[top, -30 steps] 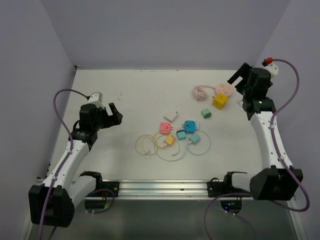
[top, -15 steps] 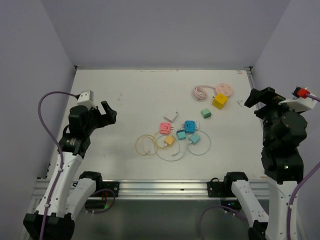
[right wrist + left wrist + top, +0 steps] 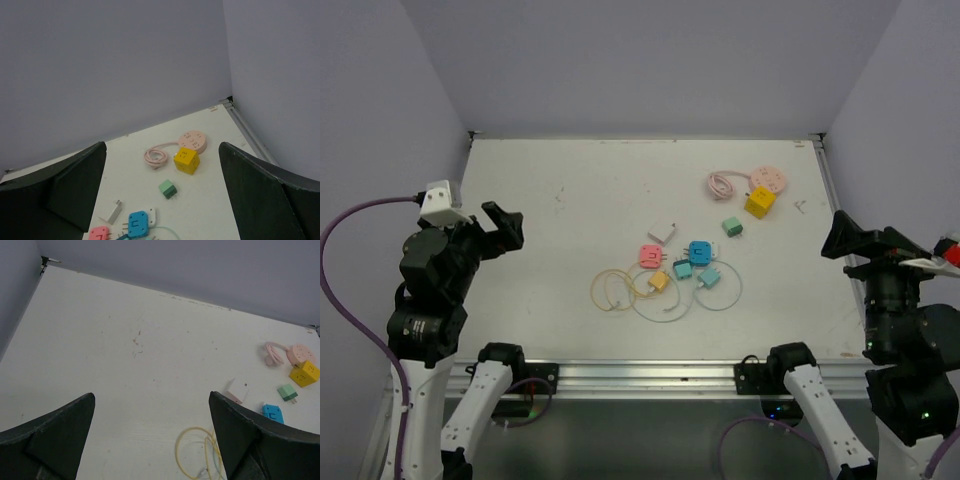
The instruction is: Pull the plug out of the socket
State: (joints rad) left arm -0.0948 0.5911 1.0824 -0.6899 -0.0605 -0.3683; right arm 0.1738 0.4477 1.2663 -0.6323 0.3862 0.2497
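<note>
- Grippers first: we see the left gripper (image 3: pixel 505 222) raised over the left side of the bench (image 3: pixel 570 190), jaws spread wide with nothing between them.
- Our right gripper (image 3: pixel 842 238) hangs at the right edge, equally wide and empty.
- We find the yellow cube plug (image 3: pixel 760 202) at the far right, touching the pink round socket (image 3: pixel 769 179), whose pink cable (image 3: pixel 722 184) coils to its left.
- Small coloured adapters (image 3: pixel 698 252) and looped cords (image 3: pixel 612 290) lie mid-bench, well apart from both grippers.
</note>
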